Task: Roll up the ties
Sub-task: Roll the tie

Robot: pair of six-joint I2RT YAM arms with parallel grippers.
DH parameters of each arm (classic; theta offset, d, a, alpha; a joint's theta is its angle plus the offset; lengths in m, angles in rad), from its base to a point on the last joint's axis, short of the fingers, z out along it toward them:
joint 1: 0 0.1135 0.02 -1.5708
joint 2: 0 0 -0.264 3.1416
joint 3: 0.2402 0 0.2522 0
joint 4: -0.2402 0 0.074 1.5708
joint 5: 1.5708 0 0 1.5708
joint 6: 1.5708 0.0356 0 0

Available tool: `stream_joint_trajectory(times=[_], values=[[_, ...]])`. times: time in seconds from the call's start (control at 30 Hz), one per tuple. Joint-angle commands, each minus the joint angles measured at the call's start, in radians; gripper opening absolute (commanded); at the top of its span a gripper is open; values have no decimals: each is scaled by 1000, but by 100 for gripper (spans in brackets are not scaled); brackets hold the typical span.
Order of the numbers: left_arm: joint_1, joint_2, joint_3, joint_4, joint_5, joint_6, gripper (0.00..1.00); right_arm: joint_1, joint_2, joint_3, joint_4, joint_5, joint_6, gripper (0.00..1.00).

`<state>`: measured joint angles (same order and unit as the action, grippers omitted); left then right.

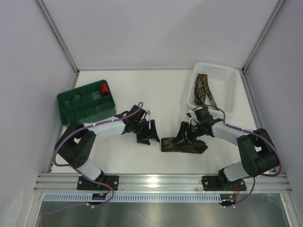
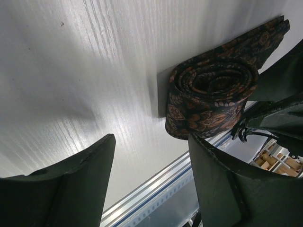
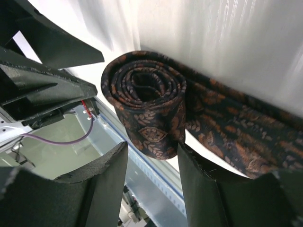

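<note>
- Near the front of the worktop (image 1: 142, 90), between the two arms, one patterned tie (image 1: 187, 145) lies partly wound. It has a fat coil (image 3: 147, 104) at the end nearer the left arm and a flat tail (image 3: 236, 137) running off towards the right arm.
- More ties (image 1: 204, 91) sit in the white basket (image 1: 232, 90) at the back right, loose as far as I can see.
- The left gripper (image 1: 147, 135) hangs just beside the coil, its fingers (image 2: 71, 189) wide with nothing between them. From its own camera the coil sits past one finger, not in the gap.
- The right gripper (image 1: 185, 135) is at the coil, with its fingers (image 3: 104, 184) partly apart on either side of the coil's near end. I cannot tell whether they are pinching it.
- What worries me most is that the coil looks slack at its core. If neither gripper is pinning it, I would expect it to spring open.
- The layers could also slide sideways and turn the coil into a cone, should the tail drag askew while the winding goes on.
- The two grippers are close together, so a careless reach by the free one could clip the other arm or knock the coil away.
- The green tray (image 1: 71, 101) with the small red roll (image 1: 104, 88) stands at the back left, well apart.
</note>
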<state>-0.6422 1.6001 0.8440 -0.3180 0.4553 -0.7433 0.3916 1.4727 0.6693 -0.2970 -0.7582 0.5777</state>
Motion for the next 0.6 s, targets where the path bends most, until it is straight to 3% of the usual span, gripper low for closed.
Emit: stream_joint_trajectory(times=[0.0, 0.23, 0.37, 0.57], values=[[-5, 4, 40, -13, -13, -5, 70, 12, -41, -20, -19, -26, 43, 52], [-5, -6, 32, -10, -7, -8, 74, 12, -58, 2, -48, -4, 1, 52], [-5, -40, 10, 20, 8, -13, 87, -5, -40, 93, -165, 109, -111, 56], [-5, -106, -31, 75, 5, -18, 99, -25, 0, 98, -117, 83, -157, 66]])
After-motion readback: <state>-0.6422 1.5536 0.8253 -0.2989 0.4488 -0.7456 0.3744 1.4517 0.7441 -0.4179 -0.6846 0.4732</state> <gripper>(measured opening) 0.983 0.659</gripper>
